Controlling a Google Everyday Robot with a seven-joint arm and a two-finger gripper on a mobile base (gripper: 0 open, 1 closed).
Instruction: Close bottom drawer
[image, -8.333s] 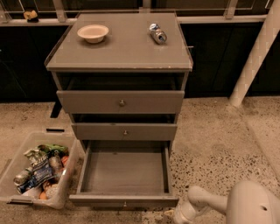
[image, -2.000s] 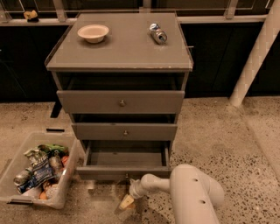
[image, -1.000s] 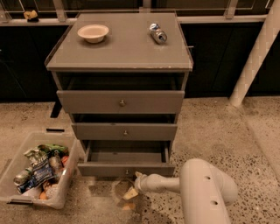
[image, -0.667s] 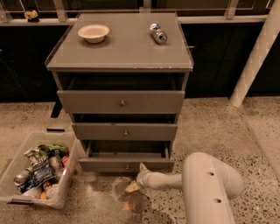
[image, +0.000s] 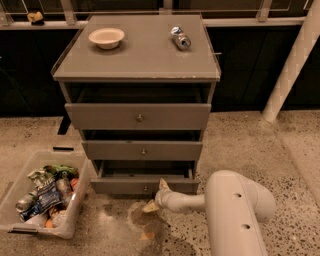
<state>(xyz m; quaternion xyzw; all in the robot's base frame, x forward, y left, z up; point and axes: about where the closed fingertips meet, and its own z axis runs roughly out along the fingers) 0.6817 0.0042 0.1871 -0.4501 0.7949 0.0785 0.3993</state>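
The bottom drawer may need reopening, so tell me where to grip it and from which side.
Grip the small round knob at the centre of the bottom drawer's front, coming straight in from the front. The rest of the front is flat and offers little else to pinch. The gripper is at that front, just beside the knob, open.

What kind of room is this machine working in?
Probably a lab or office test corner: a grey drawer cabinet on a speckled floor, with a clear bin of snack packets beside it. The claw is low, against the bottom drawer.
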